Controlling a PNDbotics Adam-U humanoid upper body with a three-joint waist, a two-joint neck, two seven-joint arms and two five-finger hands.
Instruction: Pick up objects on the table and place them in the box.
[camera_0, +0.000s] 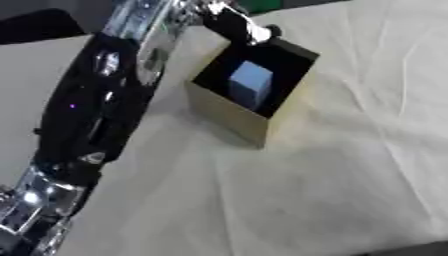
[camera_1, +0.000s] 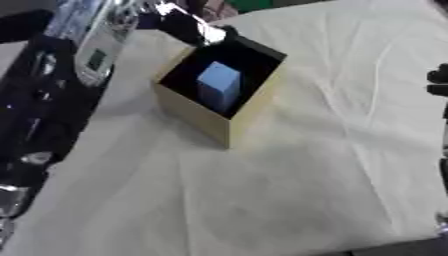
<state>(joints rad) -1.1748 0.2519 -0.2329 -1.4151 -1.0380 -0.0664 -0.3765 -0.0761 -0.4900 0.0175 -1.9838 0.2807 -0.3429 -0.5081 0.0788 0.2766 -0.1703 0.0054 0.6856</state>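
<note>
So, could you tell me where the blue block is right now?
The blue block sits inside the open box, upper centre-left of both eye views, just below the left hand at the box's far corner.

A: Background check. What's the surface?

B: Tabletop (camera_0: 332, 190) covered by a cream cloth (camera_1: 289, 200), wrinkled, with long creases running down the right side. It lies askew across both views.

A: Anything past the far edge?

B: Dark area at the top left corner (camera_0: 35, 25), no detail. A small green patch (camera_1: 254, 4) at the top centre, can't identify it.

A: Light?

B: Soft and even, faint shadows on the cloth.
</note>
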